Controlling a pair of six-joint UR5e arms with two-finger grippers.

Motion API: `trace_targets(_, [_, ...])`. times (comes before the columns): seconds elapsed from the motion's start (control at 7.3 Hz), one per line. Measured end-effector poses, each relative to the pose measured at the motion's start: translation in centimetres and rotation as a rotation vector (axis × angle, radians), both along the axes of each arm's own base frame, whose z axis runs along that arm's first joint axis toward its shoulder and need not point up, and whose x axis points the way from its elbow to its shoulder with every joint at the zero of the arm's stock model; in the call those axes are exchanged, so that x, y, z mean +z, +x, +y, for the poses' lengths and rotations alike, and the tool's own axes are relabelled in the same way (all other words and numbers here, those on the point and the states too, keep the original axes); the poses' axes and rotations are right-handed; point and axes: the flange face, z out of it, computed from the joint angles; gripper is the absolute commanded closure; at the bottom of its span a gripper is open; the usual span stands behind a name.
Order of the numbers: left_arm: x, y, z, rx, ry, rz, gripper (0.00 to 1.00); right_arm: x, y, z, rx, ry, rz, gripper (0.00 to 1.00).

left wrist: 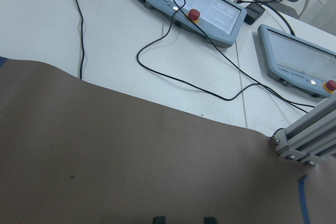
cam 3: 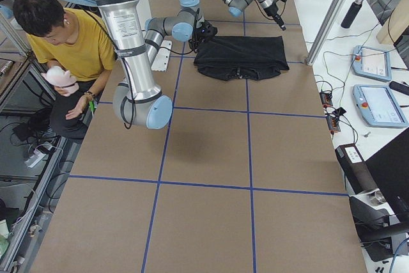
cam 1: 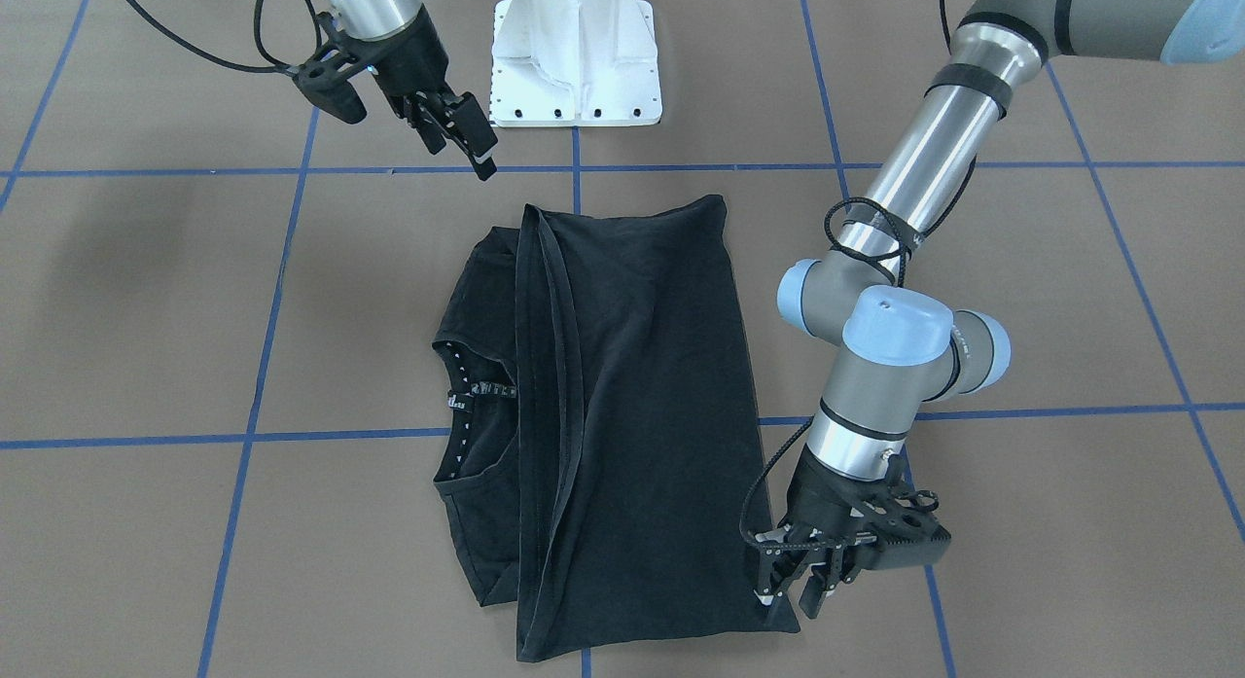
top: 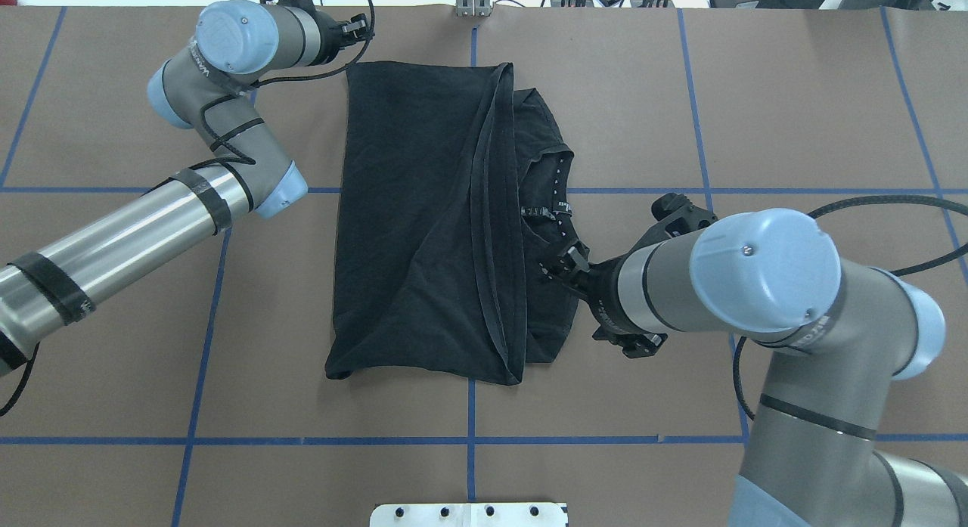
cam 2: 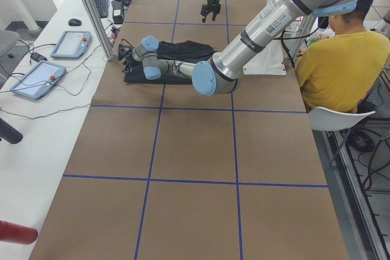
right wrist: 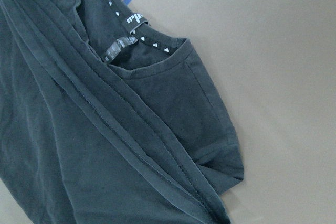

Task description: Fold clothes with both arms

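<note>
The clothes are one black T-shirt (cam 1: 642,396) (top: 416,224), lying folded lengthwise in the middle of the table. One half is laid over the other, and the collar with its small white marks (top: 558,202) (right wrist: 131,22) is exposed on the robot's right side. My left gripper (cam 1: 790,590) (top: 359,28) is low at the shirt's far left corner. Its fingertips (left wrist: 159,219) are apart, with only brown table between them. My right gripper (cam 1: 457,143) (top: 558,266) hangs open above the collar and sleeve area, holding nothing.
The white pedestal base (cam 1: 574,65) stands at the robot's edge of the table. A person in a yellow shirt (cam 2: 341,71) sits beside it. Control tablets (left wrist: 194,9), cables and an aluminium post (left wrist: 304,135) line the white bench past the far edge.
</note>
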Motion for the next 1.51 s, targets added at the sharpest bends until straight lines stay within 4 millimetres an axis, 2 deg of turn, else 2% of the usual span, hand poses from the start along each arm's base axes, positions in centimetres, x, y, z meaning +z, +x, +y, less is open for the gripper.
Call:
trace_targets(0.27, [4.4,-3.1,4.0,0.032,0.013,-0.001,0.0,0.4,-3.1,0.7,-0.169,0.19,0.09,0.18])
trace_targets(0.41, [6.1,-4.3,5.6,0.056,0.017,-0.007,0.0,0.4,-5.2,0.7,-0.315,0.357,0.165,0.37])
trace_targets(0.69, [7.8,-5.7,7.4,0.069,0.019,-0.013,0.0,-1.4,-11.6,-1.0,-0.577,0.655,0.299,0.39])
trace_targets(0.82, [8.6,-6.1,7.8,0.067,0.015,-0.018,0.0,-2.3,-14.3,-1.6,-0.673,0.747,0.357,0.4])
trace_targets(0.96, [9.4,-6.6,8.4,0.065,0.011,-0.023,0.0,-2.4,-16.1,-1.8,-0.742,0.796,0.417,0.43])
trace_targets(1.1, [10.1,-7.2,9.1,0.064,0.008,-0.025,0.0,-2.3,-17.0,-1.5,-0.803,0.823,0.48,0.44])
trace_targets(1.37, [10.7,-7.7,9.6,0.061,0.001,-0.023,0.0,-1.9,-18.3,0.2,-0.89,0.843,0.577,0.51])
trace_targets(1.51, [10.8,-7.8,9.7,0.06,-0.002,-0.023,0.0,-1.6,-18.8,1.1,-0.913,0.847,0.594,0.51])
